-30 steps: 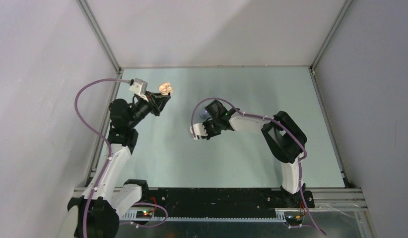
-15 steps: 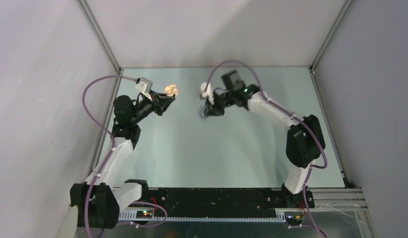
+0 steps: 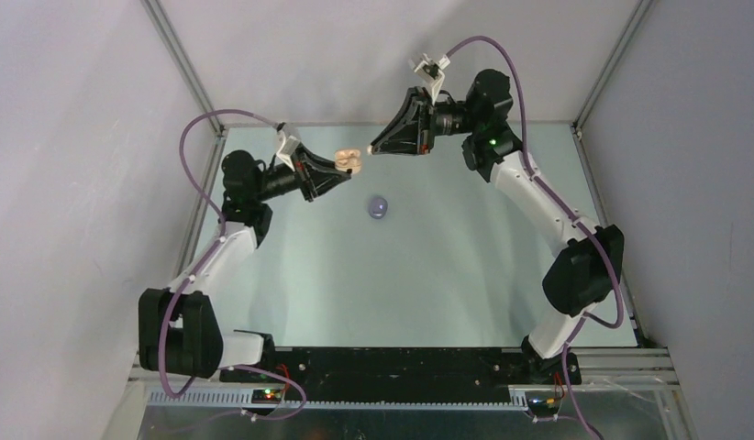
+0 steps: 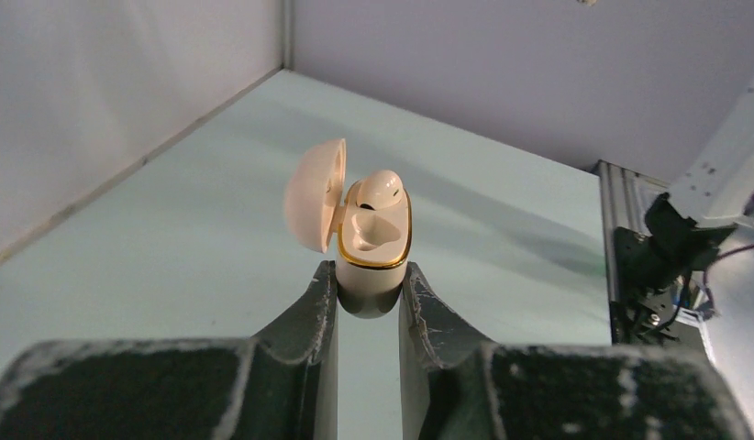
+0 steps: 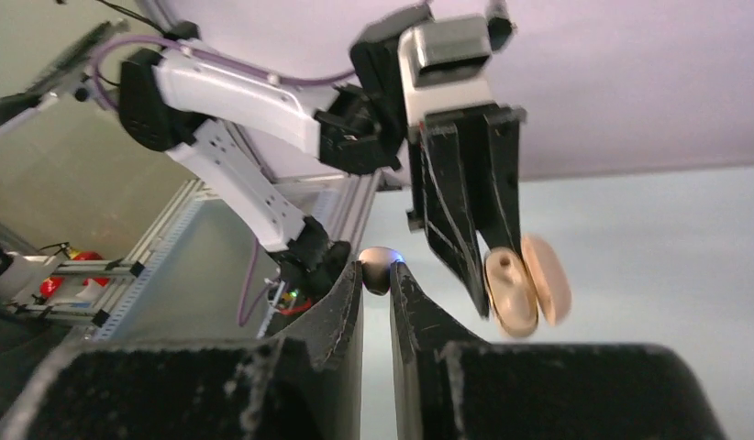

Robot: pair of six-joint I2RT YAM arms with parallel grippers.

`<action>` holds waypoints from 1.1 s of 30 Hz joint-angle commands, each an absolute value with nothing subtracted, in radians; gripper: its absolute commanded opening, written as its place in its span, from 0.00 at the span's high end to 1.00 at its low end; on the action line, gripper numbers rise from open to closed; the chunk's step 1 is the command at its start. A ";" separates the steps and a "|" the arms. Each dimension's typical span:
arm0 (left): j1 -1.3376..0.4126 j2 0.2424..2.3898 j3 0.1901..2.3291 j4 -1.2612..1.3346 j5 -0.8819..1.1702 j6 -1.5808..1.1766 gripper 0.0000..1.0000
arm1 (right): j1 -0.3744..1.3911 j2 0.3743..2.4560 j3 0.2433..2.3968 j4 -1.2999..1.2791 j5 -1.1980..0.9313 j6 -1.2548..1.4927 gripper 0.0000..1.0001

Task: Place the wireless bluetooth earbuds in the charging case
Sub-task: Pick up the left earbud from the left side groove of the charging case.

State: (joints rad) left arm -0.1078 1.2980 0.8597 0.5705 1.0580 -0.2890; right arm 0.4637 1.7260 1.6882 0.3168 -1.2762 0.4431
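My left gripper (image 4: 369, 286) is shut on the base of an open cream-beige charging case (image 4: 373, 246) with a gold rim, held in the air with its lid (image 4: 315, 194) swung left. One cream earbud (image 4: 382, 187) sits in the far slot; the near slot (image 4: 369, 227) is empty. From above, the case (image 3: 348, 160) is just left of my right gripper (image 3: 373, 148). My right gripper (image 5: 377, 275) is shut on a small beige earbud (image 5: 377, 268) with a blue glint, to the right of the case (image 5: 523, 291).
A purple rounded case-sized object (image 3: 379, 207) lies on the pale green table (image 3: 447, 266) below both grippers. Grey walls and metal frame posts (image 3: 182, 69) close in the back and sides. The left arm (image 5: 236, 101) crosses the right wrist view.
My right arm has lifted from the table near the purple object and swung up and back, pointing left at the case. My left arm has carried the case right and farther back.
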 commanded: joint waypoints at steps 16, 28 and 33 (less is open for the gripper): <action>-0.227 1.211 1.000 0.643 1.103 -0.406 1.00 | 0.558 1.638 1.715 0.451 -1.101 0.506 1.00; -0.231 1.179 1.000 0.629 1.085 -0.408 1.00 | 0.583 1.588 1.647 0.336 -1.064 0.392 1.00; -0.232 1.173 1.003 0.634 1.073 -0.418 1.00 | 0.594 1.582 1.628 0.343 -1.043 0.379 1.00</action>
State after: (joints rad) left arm -0.2253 1.2102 0.9596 0.6178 1.1007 -0.3935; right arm 0.5816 1.6283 1.6455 0.3328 -1.0760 0.4103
